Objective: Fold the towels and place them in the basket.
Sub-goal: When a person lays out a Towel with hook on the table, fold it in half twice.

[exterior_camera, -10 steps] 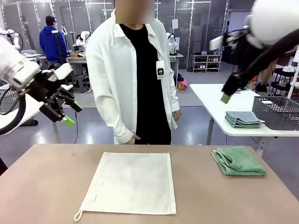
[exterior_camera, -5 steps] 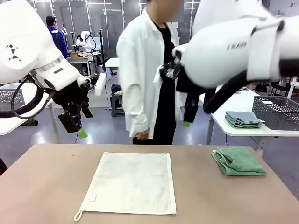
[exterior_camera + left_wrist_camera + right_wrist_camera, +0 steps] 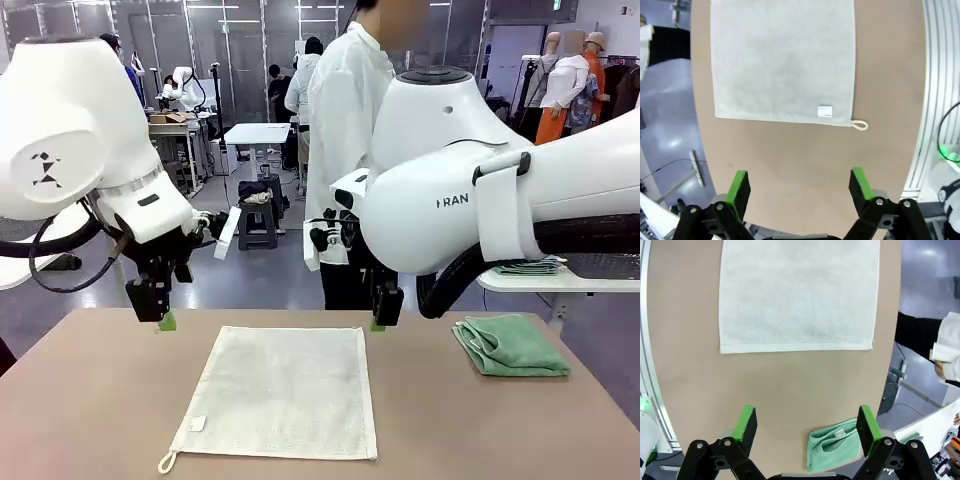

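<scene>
Between L hand & R hand, cream towel lies flat.

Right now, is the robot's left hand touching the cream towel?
Apart. The left wrist view shows the open left hand over bare table, a clear strip of it between its fingertips and the cream towel.

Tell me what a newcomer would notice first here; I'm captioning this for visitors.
The cream towel spread flat in the middle of the table, with the left gripper and right gripper hanging open on either side. A loosely folded green towel lies toward the right end, and a person in a white coat stands beyond the far edge.
</scene>
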